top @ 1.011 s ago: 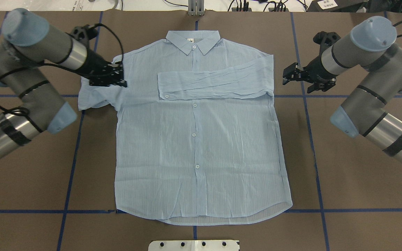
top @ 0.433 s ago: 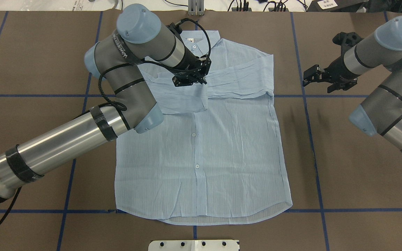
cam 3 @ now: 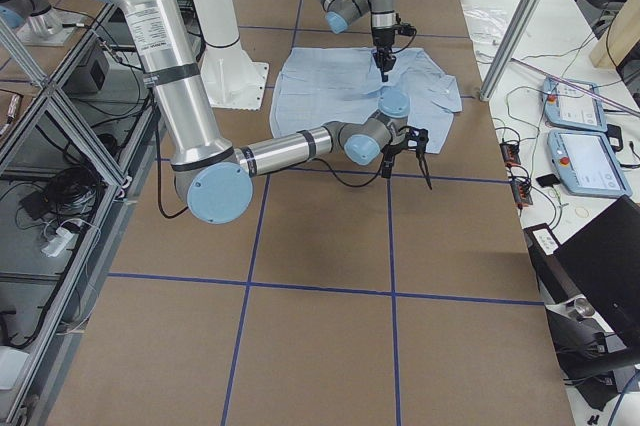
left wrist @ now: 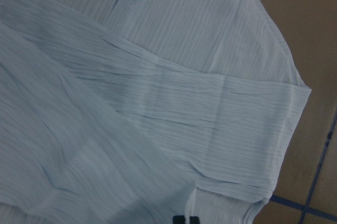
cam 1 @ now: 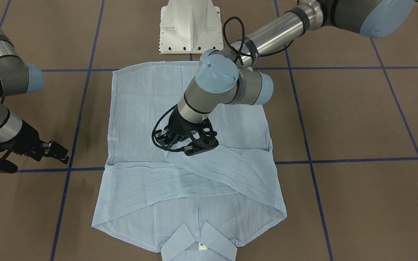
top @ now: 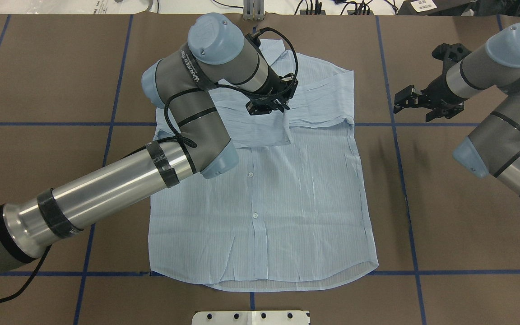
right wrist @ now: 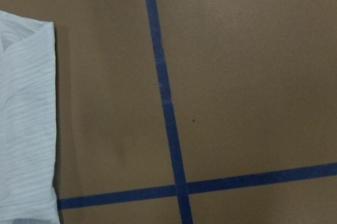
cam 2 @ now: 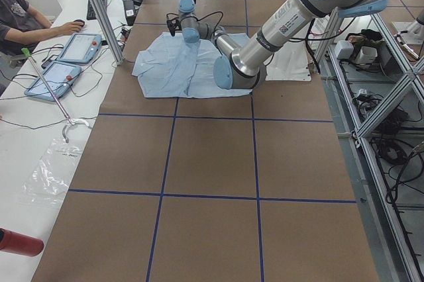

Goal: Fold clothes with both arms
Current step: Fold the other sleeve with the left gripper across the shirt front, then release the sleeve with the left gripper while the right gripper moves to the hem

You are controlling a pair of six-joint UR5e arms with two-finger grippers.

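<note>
The pale-blue striped shirt (top: 264,203) lies flat, buttons up, collar at the far edge. Its one sleeve (top: 318,106) lies folded across the chest. My left gripper (top: 269,106) is over the chest, shut on the other sleeve (top: 260,131), which is lifted and crosses over the first. In the front view this gripper (cam 1: 191,146) holds the sleeve (cam 1: 223,163) just above the shirt (cam 1: 140,98). The left wrist view shows the shirt's shoulder (left wrist: 210,108) below. My right gripper (top: 404,101) is open and empty, beside the shirt's shoulder over bare table. It also shows in the front view (cam 1: 58,152).
The brown table (top: 445,225) is marked with blue tape lines (right wrist: 168,103). The white pedestal base (cam 1: 191,25) stands at the near edge. The shirt's edge (right wrist: 26,119) shows in the right wrist view. An operator's tablets (cam 2: 79,47) lie on the side bench.
My left arm swung from the shirt's outer shoulder across the chest, carrying the sleeve over the folded one. My right gripper drew back a little from the shirt.
</note>
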